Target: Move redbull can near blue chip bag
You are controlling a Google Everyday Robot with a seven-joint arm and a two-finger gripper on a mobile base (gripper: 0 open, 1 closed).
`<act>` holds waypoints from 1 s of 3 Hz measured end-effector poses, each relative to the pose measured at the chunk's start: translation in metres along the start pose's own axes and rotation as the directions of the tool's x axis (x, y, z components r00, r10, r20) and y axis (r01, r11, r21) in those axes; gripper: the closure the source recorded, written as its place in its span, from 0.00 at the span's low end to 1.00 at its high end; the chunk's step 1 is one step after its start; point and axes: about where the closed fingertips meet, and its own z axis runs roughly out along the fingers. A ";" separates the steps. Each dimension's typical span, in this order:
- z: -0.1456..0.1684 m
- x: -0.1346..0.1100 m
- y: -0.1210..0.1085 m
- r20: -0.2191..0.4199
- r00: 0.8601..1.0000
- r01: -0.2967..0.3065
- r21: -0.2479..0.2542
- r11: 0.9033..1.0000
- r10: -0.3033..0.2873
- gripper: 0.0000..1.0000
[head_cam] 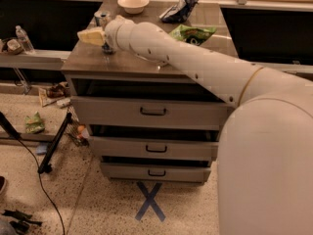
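Note:
The redbull can (102, 19) stands upright near the back left of the cabinet top, silver top showing. My gripper (91, 35) is a pale yellowish shape at the end of the white arm. It sits just in front of and slightly left of the can, low over the counter, and the wrist hides the can's middle. The blue chip bag (180, 9) lies crumpled at the back of the counter, well to the right of the can. I cannot tell whether the gripper touches the can.
A white bowl (133, 4) sits at the back between can and blue bag. A green chip bag (193, 34) lies right of the arm. The grey drawer cabinet (154, 112) has its counter's left edge (73, 58) near the gripper. Clutter and cables lie on the floor at left.

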 end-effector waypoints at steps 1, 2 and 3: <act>0.018 0.008 -0.009 -0.002 1.000 -0.013 -0.025 1.000 0.013 0.42; 0.034 0.010 -0.014 -0.004 1.000 -0.016 -0.058 0.998 0.016 0.65; 0.051 0.002 -0.031 0.002 0.999 -0.032 -0.037 0.999 0.032 0.88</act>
